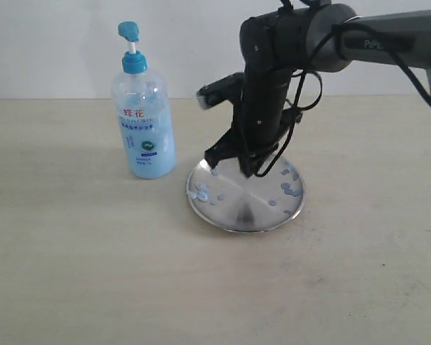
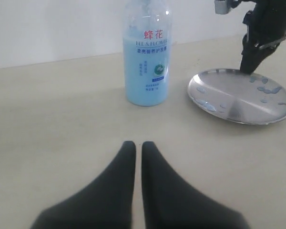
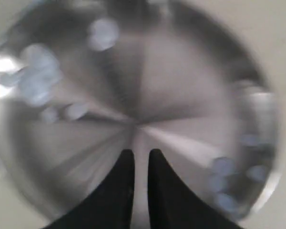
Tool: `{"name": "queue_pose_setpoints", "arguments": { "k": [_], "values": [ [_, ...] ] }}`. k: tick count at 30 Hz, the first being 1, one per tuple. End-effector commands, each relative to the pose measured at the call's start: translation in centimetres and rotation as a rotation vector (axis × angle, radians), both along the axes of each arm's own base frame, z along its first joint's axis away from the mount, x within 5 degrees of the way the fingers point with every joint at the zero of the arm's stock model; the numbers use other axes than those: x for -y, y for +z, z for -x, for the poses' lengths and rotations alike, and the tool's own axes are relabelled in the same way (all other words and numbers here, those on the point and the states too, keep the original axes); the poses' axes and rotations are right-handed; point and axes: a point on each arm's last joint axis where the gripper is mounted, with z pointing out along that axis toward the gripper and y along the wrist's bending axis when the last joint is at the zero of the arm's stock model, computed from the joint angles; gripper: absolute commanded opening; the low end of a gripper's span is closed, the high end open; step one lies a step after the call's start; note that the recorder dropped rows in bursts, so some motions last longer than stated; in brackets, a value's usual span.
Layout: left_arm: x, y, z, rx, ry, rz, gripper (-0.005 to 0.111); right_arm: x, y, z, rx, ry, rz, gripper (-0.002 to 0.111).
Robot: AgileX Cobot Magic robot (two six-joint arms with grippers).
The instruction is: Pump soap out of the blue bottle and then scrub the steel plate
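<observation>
While the right gripper [image 3: 141,155] hangs low over the round shiny steel plate [image 1: 238,224] dotted with pale blue soap droplets [image 1: 288,188], its fingers sit almost together, empty. The tall clear blue-pump bottle [image 1: 145,136] stands just beside the plate; the left gripper [image 2: 138,145], well apart, is likewise nearly closed, empty.

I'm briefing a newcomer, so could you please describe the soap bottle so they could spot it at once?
On the pale table, look left of the steel plate beneath the right gripper in the exterior view. The bottle stands upright there, apart from the plate. It is the only tall thing: clear plastic, light blue liquid, bright blue pump head, red lettering.
</observation>
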Motion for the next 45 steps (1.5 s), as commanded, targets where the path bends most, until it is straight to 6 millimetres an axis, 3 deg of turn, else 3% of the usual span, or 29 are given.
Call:
{"name": "queue_pose_setpoints", "arguments": {
  "k": [1, 4, 7, 9, 10, 12, 13, 17, 18, 20, 21, 24, 26, 28, 31, 33, 36, 38, 41, 43, 45],
  "values": [
    [0.0, 0.0, 0.0, 0.016, 0.002, 0.000, 0.004, 1.7, -1.5, 0.9, -0.160, -0.008, 0.146, 0.000],
    [0.0, 0.0, 0.0, 0.016, 0.002, 0.000, 0.004, 5.0, -1.1, -1.0, -0.012, -0.182, 0.279, 0.000],
    [0.0, 0.0, 0.0, 0.016, 0.002, 0.000, 0.004, 4.2, -0.9, -2.6, 0.119, -0.238, 0.056, 0.000],
    [0.0, 0.0, 0.0, 0.016, 0.002, 0.000, 0.004, 2.5, -0.9, -2.3, 0.064, -0.142, -0.113, 0.000],
    [0.0, 0.0, 0.0, 0.016, 0.002, 0.000, 0.004, 1.9, -0.9, -1.7, 0.016, 0.002, -0.149, 0.000],
    [0.0, 0.0, 0.0, 0.016, 0.002, 0.000, 0.004, 1.9, -1.0, 0.3, -0.165, 0.238, -0.126, 0.000],
    [0.0, 0.0, 0.0, 0.016, 0.002, 0.000, 0.004, 2.5, -1.1, 0.5, -0.197, 0.224, -0.070, 0.000],
    [0.0, 0.0, 0.0, 0.016, 0.002, 0.000, 0.004, 6.1, -0.9, -1.3, -0.021, -0.150, 0.262, 0.000],
    [0.0, 0.0, 0.0, 0.016, 0.002, 0.000, 0.004, 5.9, -0.8, -2.2, 0.083, -0.272, 0.210, 0.000],
    [0.0, 0.0, 0.0, 0.016, 0.002, 0.000, 0.004, 4.4, -0.8, -2.7, 0.123, -0.316, 0.036, 0.000],
    [0.0, 0.0, 0.0, 0.016, 0.002, 0.000, 0.004, 3.2, -0.8, -2.4, 0.086, -0.251, -0.057, 0.000],
    [0.0, 0.0, 0.0, 0.016, 0.002, 0.000, 0.004, 1.3, -1.0, 0.3, -0.142, 0.215, -0.113, 0.000],
    [0.0, 0.0, 0.0, 0.016, 0.002, 0.000, 0.004, 2.4, -1.2, 0.5, -0.195, 0.114, 0.000, 0.000],
    [0.0, 0.0, 0.0, 0.016, 0.002, 0.000, 0.004, 3.9, -1.1, -0.7, -0.065, -0.088, 0.149, 0.000],
    [0.0, 0.0, 0.0, 0.016, 0.002, 0.000, 0.004, 3.7, -0.7, -2.6, 0.149, -0.312, 0.068, 0.000],
    [0.0, 0.0, 0.0, 0.016, 0.002, 0.000, 0.004, 2.2, -0.8, -2.3, 0.116, -0.196, -0.034, 0.000],
    [0.0, 0.0, 0.0, 0.016, 0.002, 0.000, 0.004, 1.9, -1.2, 0.6, -0.159, 0.238, 0.064, 0.000],
    [0.0, 0.0, 0.0, 0.016, 0.002, 0.000, 0.004, 3.3, -1.3, 0.2, -0.148, 0.183, 0.186, 0.000],
    [0.0, 0.0, 0.0, 0.016, 0.002, 0.000, 0.004, 5.7, -0.8, -1.7, 0.044, -0.214, 0.281, 0.000],
    [0.0, 0.0, 0.0, 0.016, 0.002, 0.000, 0.004, 5.2, -0.7, -2.5, 0.136, -0.412, 0.153, 0.000],
    [0.0, 0.0, 0.0, 0.016, 0.002, 0.000, 0.004, 3.7, -1.0, -1.8, 0.057, -0.288, 0.081, 0.000]
  ]
}}
